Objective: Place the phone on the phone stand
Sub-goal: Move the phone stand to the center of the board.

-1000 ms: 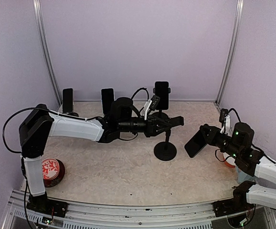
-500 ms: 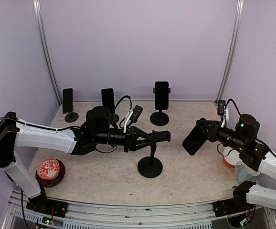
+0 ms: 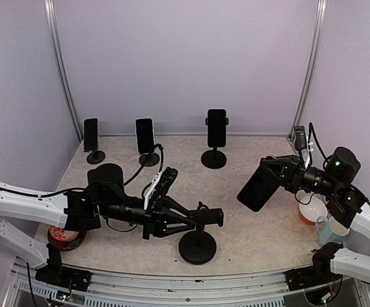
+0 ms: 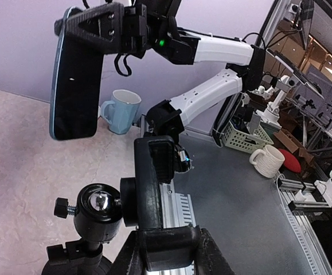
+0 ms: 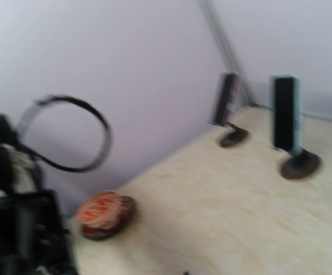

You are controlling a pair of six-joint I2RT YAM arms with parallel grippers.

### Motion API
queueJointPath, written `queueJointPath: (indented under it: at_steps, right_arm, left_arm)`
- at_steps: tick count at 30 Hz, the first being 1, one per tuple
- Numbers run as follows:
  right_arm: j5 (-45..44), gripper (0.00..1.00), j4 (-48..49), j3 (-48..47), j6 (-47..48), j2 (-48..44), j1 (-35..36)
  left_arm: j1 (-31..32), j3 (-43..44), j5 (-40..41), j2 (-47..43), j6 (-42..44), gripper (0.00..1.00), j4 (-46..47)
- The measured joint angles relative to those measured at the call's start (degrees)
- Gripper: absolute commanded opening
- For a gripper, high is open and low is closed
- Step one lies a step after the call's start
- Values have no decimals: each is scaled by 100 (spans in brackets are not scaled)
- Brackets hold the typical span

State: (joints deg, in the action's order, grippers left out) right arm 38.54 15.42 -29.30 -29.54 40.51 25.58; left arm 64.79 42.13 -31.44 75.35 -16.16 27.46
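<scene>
Left gripper (image 3: 205,218) is closed narrowly on the cradle of the phone stand (image 3: 197,248). Right gripper (image 3: 279,171) pinches the phone (image 3: 258,188) in the air, up and right of the left gripper, well apart from the stand.

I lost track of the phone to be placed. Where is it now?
Top view, right side: the phone is held aloft in the right tool, right of the stand.

The beige table (image 3: 255,230) carries three stands (image 3: 149,158) with phones along its far edge, a red tin (image 3: 63,236) near left, and a bowl (image 3: 312,210) and mug (image 3: 329,230) near right.
</scene>
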Motion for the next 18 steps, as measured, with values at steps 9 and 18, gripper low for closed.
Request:
queueJointPath:
  at_steps: [9,18]
  right_arm:
    - [868,0,1276,-22,-531,-42,227]
    - [1113,0,1921,-879,-315,992,1971]
  left_arm:
    - [297,-662,378,-535,-4,0,-297]
    - [404,-678,496,-560,4,0,-400]
